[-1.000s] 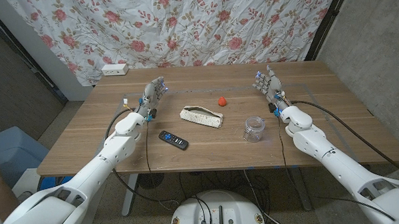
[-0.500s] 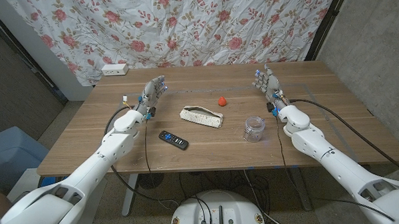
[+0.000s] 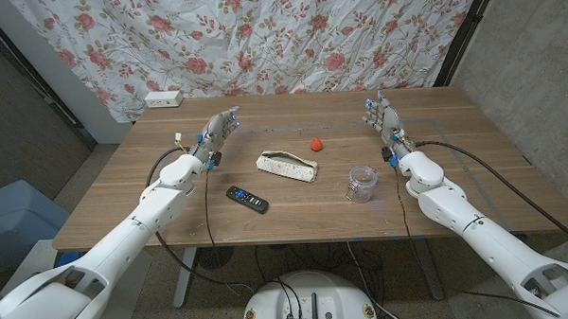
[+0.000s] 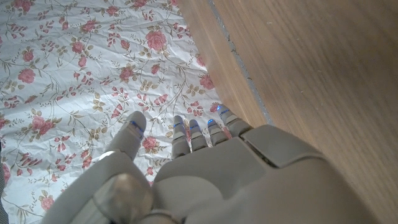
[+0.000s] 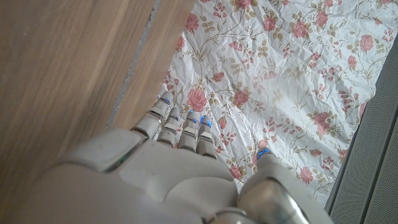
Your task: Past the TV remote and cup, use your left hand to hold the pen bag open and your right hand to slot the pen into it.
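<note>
Right now the pen bag (image 3: 286, 166) lies open near the middle of the wooden table (image 3: 295, 211), its long axis slanting from the far left toward the near right. Its contents are hidden. A clear cup (image 3: 362, 183) stands to its right, and I cannot tell what, if anything, is in it. Nearer the front lies the TV remote (image 3: 247, 199). A small red object (image 3: 316, 143) sits behind the bag; I cannot make out a pen. Left hand (image 3: 217, 133) and right hand (image 3: 384, 120) are both released, fingers extended, well apart from the bag.
</note>
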{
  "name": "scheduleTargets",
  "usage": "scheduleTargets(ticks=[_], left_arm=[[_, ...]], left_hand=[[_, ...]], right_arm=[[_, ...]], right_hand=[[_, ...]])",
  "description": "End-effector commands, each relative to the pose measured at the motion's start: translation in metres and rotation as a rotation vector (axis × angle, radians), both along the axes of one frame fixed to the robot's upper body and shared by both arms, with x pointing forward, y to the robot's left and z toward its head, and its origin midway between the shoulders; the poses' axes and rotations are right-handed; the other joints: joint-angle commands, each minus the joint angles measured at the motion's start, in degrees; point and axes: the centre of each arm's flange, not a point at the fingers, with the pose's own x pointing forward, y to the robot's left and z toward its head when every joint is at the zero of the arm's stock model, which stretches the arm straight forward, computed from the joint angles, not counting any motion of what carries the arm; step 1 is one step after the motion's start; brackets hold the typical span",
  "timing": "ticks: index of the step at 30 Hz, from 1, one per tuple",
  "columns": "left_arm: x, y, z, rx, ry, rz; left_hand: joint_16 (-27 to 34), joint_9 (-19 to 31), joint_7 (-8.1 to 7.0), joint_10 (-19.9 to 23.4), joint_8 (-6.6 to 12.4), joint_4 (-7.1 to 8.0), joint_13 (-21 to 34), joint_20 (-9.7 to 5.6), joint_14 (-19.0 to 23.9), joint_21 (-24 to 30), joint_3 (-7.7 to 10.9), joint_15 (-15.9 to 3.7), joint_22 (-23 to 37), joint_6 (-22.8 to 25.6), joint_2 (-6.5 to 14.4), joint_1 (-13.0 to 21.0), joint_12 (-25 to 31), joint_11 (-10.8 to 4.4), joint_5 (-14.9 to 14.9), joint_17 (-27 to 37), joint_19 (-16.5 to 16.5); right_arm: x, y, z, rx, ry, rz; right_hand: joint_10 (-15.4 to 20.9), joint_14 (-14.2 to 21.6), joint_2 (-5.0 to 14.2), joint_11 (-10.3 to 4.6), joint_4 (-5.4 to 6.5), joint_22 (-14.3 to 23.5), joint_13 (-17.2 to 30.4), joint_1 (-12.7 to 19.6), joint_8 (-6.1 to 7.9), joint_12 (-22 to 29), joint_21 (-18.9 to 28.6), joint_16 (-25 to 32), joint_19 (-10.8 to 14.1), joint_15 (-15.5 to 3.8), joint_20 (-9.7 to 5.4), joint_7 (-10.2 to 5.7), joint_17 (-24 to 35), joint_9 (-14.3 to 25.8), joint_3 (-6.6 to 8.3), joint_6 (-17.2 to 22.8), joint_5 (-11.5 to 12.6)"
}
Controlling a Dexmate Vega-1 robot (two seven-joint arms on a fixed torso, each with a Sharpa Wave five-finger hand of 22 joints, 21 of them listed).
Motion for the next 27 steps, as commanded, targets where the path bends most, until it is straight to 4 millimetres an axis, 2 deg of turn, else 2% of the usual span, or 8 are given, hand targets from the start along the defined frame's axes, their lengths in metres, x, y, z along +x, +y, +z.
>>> scheduleTargets(ticks=[1,4,7,17,19,27], left_arm=[[-0.014,-0.006,0.013,0.130,-0.012,0.030],[-0.016,-0.007,0.017,0.166,-0.021,0.037],[-0.019,-0.008,0.022,0.216,-0.022,0.044],[-0.027,-0.014,0.032,0.297,-0.054,0.061],[-0.029,-0.015,0.032,0.301,-0.055,0.076],[-0.031,-0.018,0.029,0.289,-0.056,0.080]], left_hand=[[0.3,0.2,-0.23,0.8,0.49,-0.94,0.1,0.14,0.8,0.2,0.39,-1.97,0.2,1.7,0.1,1.7,0.3,-0.24,-0.4,0.2,0.9],[0.3,0.2,-0.47,1.6,0.78,-1.35,0.1,0.15,1.2,0.1,0.60,-2.14,0.2,3.4,0.1,2.9,0.4,-0.78,-0.3,0.2,1.2],[0.4,0.2,-0.07,2.3,0.98,-1.57,0.1,0.07,1.8,0.2,0.74,-2.14,0.2,4.7,-0.1,4.1,0.4,-0.95,-0.3,0.2,1.8],[0.4,0.2,-0.99,3.7,1.18,-1.78,0.1,0.29,2.9,0.3,0.89,-2.39,0.2,6.7,-0.7,6.3,0.5,-1.46,-0.3,0.2,2.7],[0.4,0.2,-1.42,3.9,1.20,-1.79,0.1,0.32,3.2,0.3,0.94,-2.55,0.2,7.2,-0.8,6.9,0.4,-1.44,-0.3,0.2,3.1],[0.3,0.3,-1.15,4.2,0.89,-1.77,0.1,0.20,3.5,0.3,0.95,-2.67,0.2,7.1,-1.0,7.9,0.3,-1.37,-0.3,0.2,3.3]], right_arm=[[-0.006,-0.002,-0.004,-0.017,-0.002,-0.014],[-0.005,-0.002,-0.005,-0.015,-0.002,-0.014],[-0.004,-0.003,-0.005,-0.012,-0.001,-0.014],[0.004,-0.006,0.000,-0.027,-0.010,-0.008],[0.004,-0.006,0.003,-0.041,-0.017,-0.017],[-0.002,-0.001,0.021,-0.184,-0.049,-0.075]], right_hand=[[0.6,0.5,0.47,-0.07,-0.40,0.2,0.1,0.4,0.28,0.1,0.2,-0.2,0.4,-0.04,-0.48,0.02,-0.1,0.3,0.07,0.6,0.3],[0.7,0.5,0.54,-0.05,-0.47,0.2,0.1,0.4,0.27,0.1,0.2,-0.2,0.4,-0.09,-0.51,0.01,-0.2,0.3,0.15,0.7,0.3],[0.8,0.5,0.60,0.00,-0.52,0.2,0.1,0.5,0.26,0.1,0.3,-0.2,0.3,-0.08,-0.55,0.08,-0.3,0.3,0.23,0.7,0.3],[0.9,0.6,0.72,0.00,-0.81,0.2,0.1,0.7,0.25,0.1,0.3,-0.3,0.4,-0.18,-0.61,0.07,-0.6,0.3,0.46,0.9,0.3],[0.9,0.6,0.69,0.00,-0.91,0.2,0.1,0.8,0.23,0.1,0.3,-0.3,0.4,-0.17,-0.60,0.07,-0.7,0.3,0.50,0.9,0.3],[1.1,0.8,0.68,-0.09,-1.80,0.2,0.1,1.7,0.28,0.1,0.3,-0.3,0.3,-0.24,-0.74,-0.28,-1.1,0.3,0.91,1.3,0.3]])
